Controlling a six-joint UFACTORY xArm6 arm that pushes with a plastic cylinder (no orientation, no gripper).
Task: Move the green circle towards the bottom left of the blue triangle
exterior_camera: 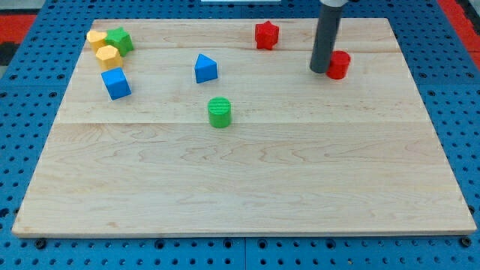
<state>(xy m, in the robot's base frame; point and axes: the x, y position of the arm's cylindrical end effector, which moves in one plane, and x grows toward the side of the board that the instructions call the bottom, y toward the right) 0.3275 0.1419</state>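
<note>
Green circle (219,112) sits below blue triangle (205,69); my tip (320,71) touches a partly hidden red block (339,65).

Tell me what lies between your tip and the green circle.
Nothing: the camera view shows bare board between my tip and the green circle.

Wooden board (247,187): pale, planked, on blue perforated surface (22,135).
Red star block (266,34): near board's top edge, centre-right.
Red cylinder block (339,65): right of star, lower.
Top-left cluster: yellow block (97,38), green star-like block (119,40) touching its right side, second yellow block (108,56) just below.
Blue cube (116,83): just below cluster.
</note>
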